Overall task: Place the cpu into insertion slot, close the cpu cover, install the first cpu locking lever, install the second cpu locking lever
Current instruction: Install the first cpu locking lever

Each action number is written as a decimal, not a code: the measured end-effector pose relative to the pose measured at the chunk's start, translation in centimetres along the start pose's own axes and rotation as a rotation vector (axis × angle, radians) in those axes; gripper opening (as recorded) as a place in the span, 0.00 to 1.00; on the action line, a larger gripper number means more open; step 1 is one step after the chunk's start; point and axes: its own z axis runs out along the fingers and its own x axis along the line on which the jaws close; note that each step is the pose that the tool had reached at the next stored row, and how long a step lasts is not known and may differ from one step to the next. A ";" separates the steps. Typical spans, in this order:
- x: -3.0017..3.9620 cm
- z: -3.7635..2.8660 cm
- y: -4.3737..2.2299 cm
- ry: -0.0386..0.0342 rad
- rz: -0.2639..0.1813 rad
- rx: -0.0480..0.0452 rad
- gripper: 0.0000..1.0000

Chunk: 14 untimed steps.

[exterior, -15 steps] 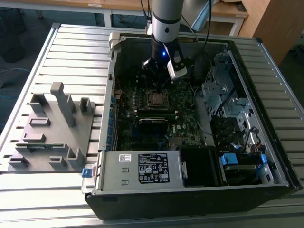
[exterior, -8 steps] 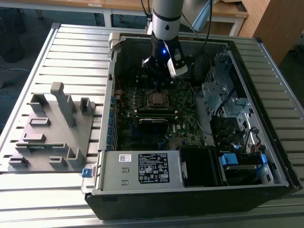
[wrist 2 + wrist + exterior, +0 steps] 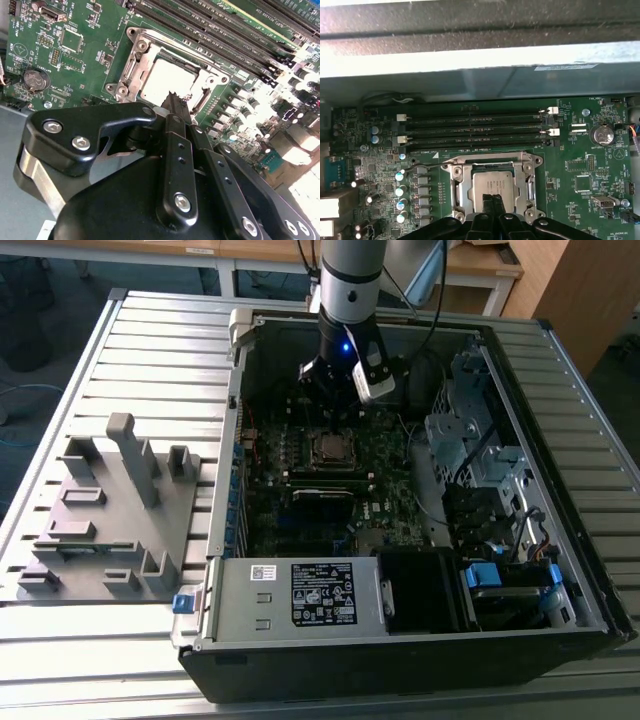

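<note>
Claw [image 3: 493, 198] fingers together, gripping nothing, tips at the edge of the cpu [image 3: 492, 181]. Cpu sits in the insertion slot [image 3: 335, 449]. The cpu cover [image 3: 457, 190] lies flat around it.

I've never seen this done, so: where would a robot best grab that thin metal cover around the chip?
Probably an outer edge of the cpu cover, pinched from straight above: it lies flat around the cpu as a thin frame, so only its rim offers a hold.

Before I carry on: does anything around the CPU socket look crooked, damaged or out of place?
Nothing stands out. The cpu sits square inside the flat cpu cover; the gripper, shut, is over the cover's edge.
</note>
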 end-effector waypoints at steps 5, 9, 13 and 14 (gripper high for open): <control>0.00 -0.42 0.00 0.0001 0.000 0.0003 0.10; -0.01 -0.66 0.01 0.0000 0.000 -0.0001 0.10; -0.01 -0.99 0.01 0.0001 0.000 0.0002 0.10; -0.01 -0.99 0.01 0.0000 0.000 0.0002 0.10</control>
